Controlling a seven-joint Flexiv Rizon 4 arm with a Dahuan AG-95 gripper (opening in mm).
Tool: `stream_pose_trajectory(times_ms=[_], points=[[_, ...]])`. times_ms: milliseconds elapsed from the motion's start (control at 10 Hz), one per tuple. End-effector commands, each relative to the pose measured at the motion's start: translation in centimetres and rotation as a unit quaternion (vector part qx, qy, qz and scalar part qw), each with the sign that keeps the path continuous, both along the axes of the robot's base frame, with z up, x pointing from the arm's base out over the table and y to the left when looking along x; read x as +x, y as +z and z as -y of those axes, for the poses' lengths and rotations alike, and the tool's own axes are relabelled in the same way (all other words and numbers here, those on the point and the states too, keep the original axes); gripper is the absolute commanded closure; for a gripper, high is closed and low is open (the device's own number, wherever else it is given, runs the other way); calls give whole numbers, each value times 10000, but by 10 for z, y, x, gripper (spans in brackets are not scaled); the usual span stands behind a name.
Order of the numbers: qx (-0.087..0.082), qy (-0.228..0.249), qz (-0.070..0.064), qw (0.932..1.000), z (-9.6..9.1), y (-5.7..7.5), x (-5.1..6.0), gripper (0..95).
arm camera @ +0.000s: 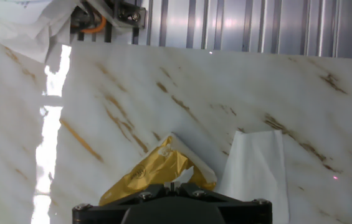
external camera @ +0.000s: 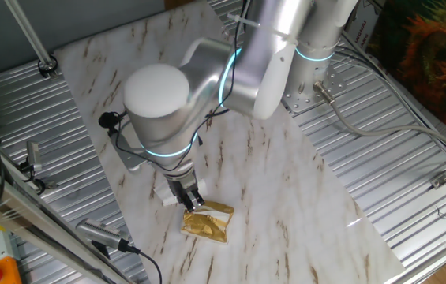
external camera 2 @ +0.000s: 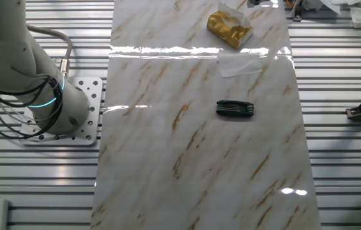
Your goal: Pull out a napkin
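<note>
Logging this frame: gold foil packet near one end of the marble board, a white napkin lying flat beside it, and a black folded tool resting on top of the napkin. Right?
Not quite. The black folded tool lies on the bare marble board, apart from the white napkin, not on top of it; the other fixed view shows the gap. The gold foil packet and the napkin beside it are as you say.
</note>
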State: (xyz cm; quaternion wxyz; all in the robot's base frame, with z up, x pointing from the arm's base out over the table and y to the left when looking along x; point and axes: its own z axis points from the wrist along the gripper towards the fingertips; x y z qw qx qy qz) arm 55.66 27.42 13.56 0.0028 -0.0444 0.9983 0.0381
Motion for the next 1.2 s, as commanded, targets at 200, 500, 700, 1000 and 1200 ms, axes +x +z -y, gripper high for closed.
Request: stream_pose_trajectory(times_ms=[200,500,700,1000,1200], points=[[7,-34,-21,10000,-5,-14,0,950],[71,-124,-65,9999,-5,-15,-1,950],[102,-65,-48,9999,-5,-16,-1,760],[111,-76,-4,9999,-8,-23,-1,380],[99,-68,63,9999,-11,-33,-2,380]])
